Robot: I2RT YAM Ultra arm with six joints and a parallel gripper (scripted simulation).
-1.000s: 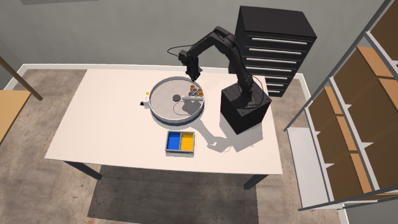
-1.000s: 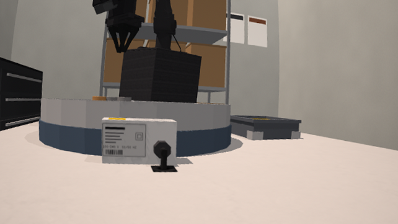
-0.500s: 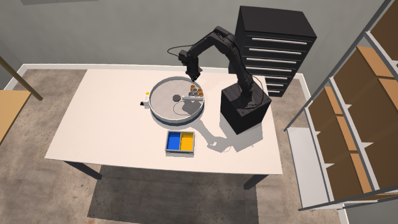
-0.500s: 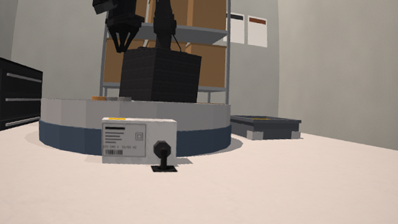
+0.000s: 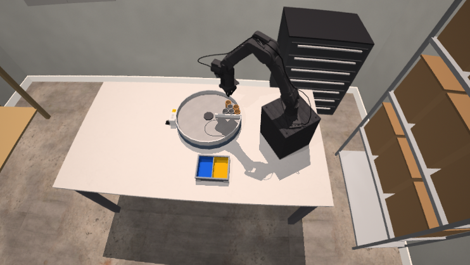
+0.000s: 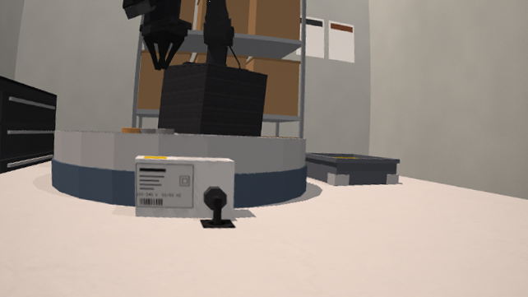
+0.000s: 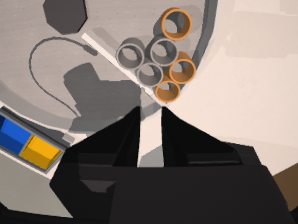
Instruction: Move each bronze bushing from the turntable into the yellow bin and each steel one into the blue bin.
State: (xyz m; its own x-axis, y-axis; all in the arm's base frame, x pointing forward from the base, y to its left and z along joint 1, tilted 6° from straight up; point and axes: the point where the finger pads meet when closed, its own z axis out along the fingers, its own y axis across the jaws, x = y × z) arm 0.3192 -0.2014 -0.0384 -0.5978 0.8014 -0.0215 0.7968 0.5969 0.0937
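My gripper [image 5: 228, 95] [image 6: 159, 68] [image 7: 150, 113] is partly open and empty, above the turntable's rim. The turntable [image 5: 194, 108] [image 6: 86, 149] [image 7: 115, 20] bears several upright bushings grouped against a straight fence [image 5: 227, 116] [image 7: 107, 54]. One bronze bushing [image 5: 227, 105] [image 7: 163, 24] stands a little apart; two more, a bronze one [image 7: 184, 76] and a bronze one [image 7: 168, 98], stand near the fence's outer end. Three steel bushings touch or nearly touch beside them: one [image 7: 118, 56], another [image 7: 152, 52] and a third [image 7: 138, 75]. The blue bin [image 5: 205, 166] [image 7: 14, 135] and yellow bin [image 5: 220, 167] [image 7: 41, 152] look empty.
A dark hub [image 5: 208, 115] [image 7: 65, 15] sits at the turntable's centre. A white control box [image 5: 172, 116] [image 6: 183, 187] stands beside its wall. The arm's black base block [image 5: 279, 134] [image 6: 214, 100] stands on the other side. A drawer cabinet [image 5: 322, 62] is behind the table.
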